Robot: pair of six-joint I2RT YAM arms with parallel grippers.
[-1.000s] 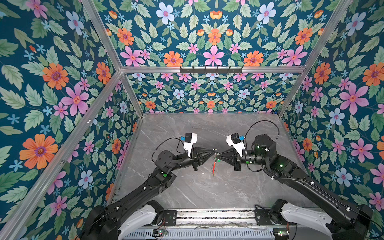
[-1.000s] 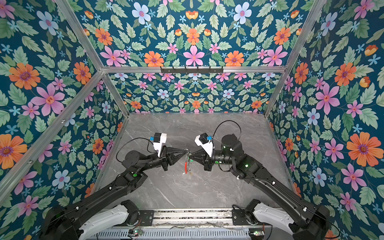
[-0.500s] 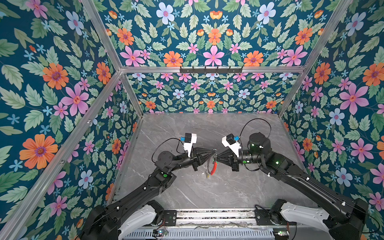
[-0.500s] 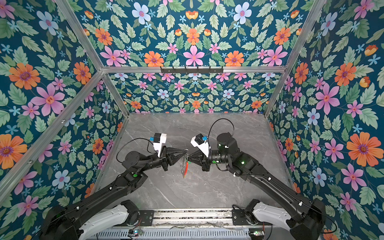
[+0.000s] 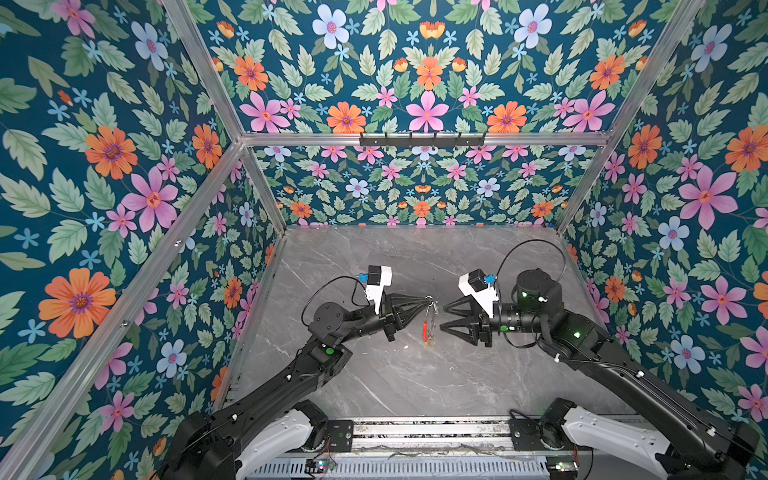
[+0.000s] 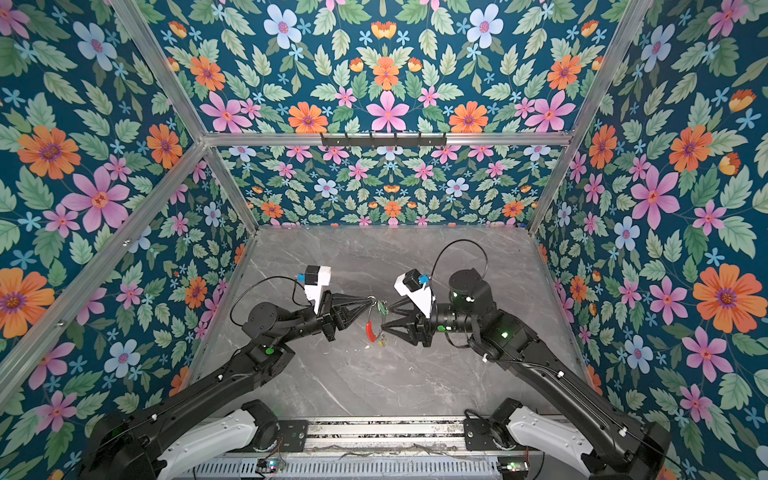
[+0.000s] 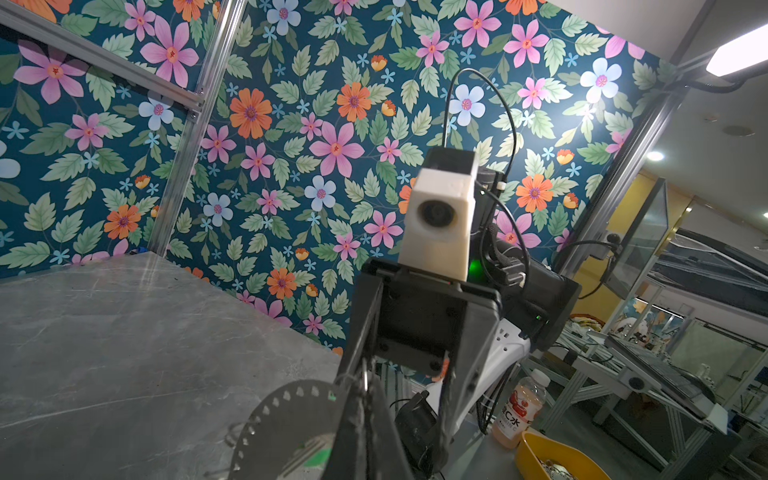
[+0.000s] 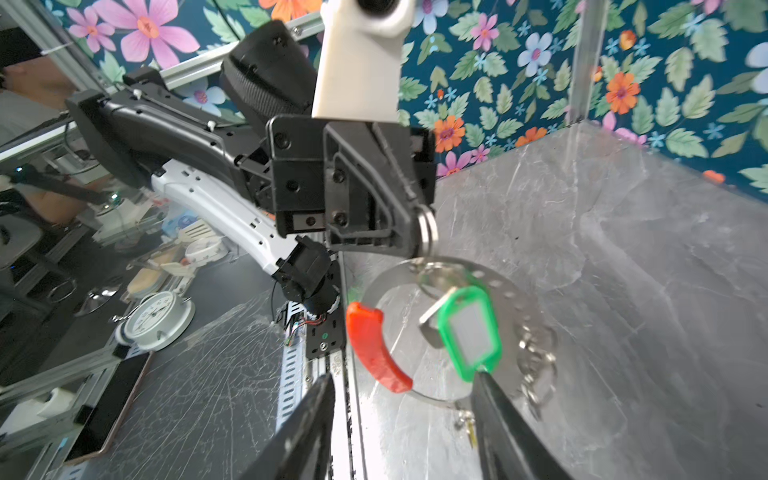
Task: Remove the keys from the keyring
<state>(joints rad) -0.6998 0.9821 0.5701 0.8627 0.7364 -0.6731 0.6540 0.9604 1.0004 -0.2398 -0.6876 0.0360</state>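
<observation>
In both top views my left gripper (image 5: 430,300) is clamped tight, the keyring (image 5: 424,328) dangling over the desk (image 5: 374,374) — only the right wrist view shows it pinching a split ring (image 8: 428,232). My right gripper (image 5: 442,318) gapes beside the green-tagged key (image 8: 469,328).

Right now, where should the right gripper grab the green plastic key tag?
Likely the green plastic key tag by its two long edges near its lower end, the right gripper coming straight in: its flat face points that way, and the large grey keyring hangs close behind it.
</observation>
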